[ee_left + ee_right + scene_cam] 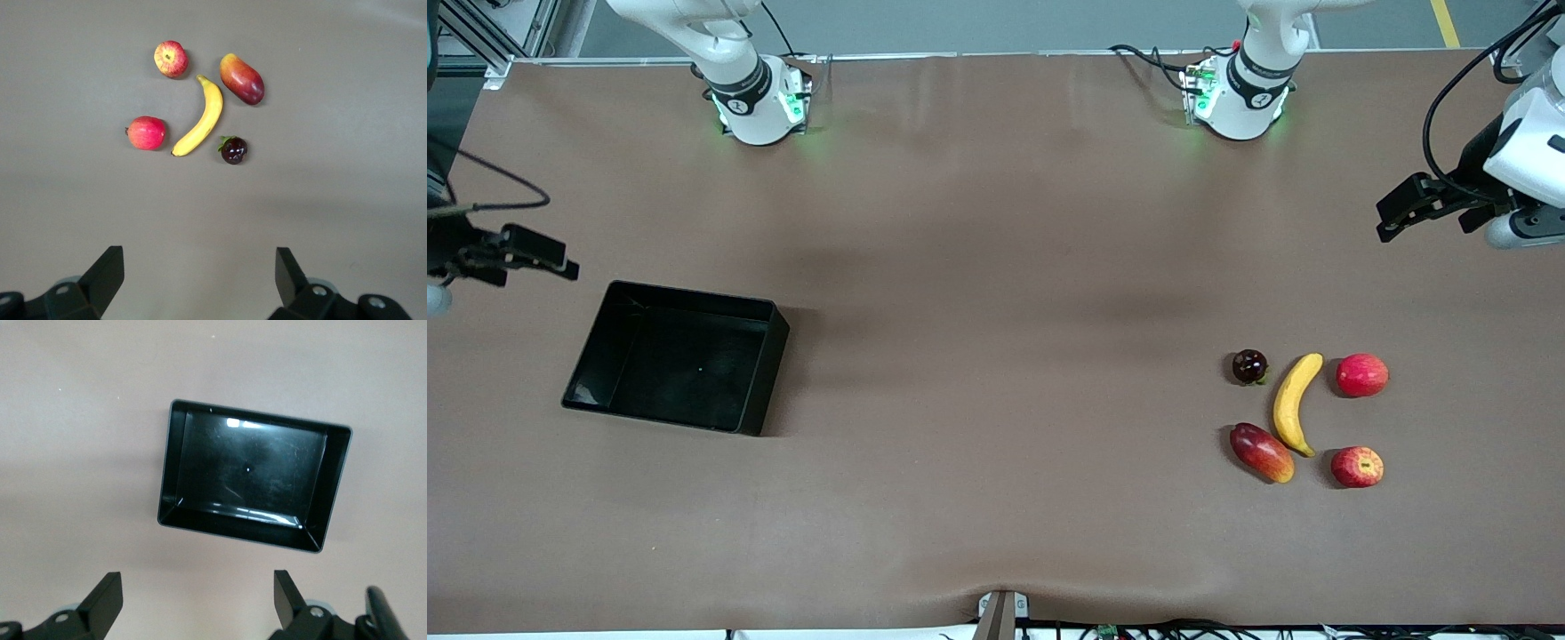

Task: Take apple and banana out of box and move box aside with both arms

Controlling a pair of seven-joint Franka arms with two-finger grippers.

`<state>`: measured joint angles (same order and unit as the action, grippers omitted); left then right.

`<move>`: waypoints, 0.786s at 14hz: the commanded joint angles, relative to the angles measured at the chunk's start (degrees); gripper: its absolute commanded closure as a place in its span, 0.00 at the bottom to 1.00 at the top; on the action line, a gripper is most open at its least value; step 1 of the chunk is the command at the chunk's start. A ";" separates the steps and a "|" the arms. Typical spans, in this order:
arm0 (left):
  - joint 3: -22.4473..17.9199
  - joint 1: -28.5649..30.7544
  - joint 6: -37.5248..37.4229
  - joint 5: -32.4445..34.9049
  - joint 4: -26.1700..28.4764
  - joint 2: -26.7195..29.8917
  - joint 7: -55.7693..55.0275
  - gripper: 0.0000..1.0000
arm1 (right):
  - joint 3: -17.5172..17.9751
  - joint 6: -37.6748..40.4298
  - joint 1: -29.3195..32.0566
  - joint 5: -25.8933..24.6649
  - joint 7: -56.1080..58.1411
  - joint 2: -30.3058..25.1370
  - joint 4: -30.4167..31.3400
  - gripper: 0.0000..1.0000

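Altogether five fruits – one banana (1296, 404), one apple (1357, 467), one mango, one dark round fruit, one pinkish-red fruit

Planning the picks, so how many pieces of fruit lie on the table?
5, clustered toward the left arm's end: banana in the middle, dark round fruit and pinkish-red fruit beside it, mango and apple nearest the front camera. None looks hidden.

Mango (1262, 452) tight beside banana (1296, 403)

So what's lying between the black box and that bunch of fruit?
Nothing: in the front view only bare brown table runs from the box to the fruits.
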<state>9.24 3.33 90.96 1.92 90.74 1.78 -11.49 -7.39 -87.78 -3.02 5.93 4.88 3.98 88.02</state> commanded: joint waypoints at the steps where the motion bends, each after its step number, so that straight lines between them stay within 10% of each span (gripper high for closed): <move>1: -0.10 0.18 0.80 -1.22 0.14 0.07 -0.55 0.00 | 0.18 -0.75 -0.68 -2.49 -1.98 -7.31 8.66 0.00; 11: -0.10 0.18 0.53 -1.22 -0.38 0.60 0.50 0.00 | 0.62 2.17 -2.35 -7.86 -5.14 -6.18 2.59 0.00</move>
<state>9.23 3.33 91.25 1.92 90.69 1.74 -11.50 -6.63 -85.66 -4.81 -0.67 0.66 -2.89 91.97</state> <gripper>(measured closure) 0.000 0.000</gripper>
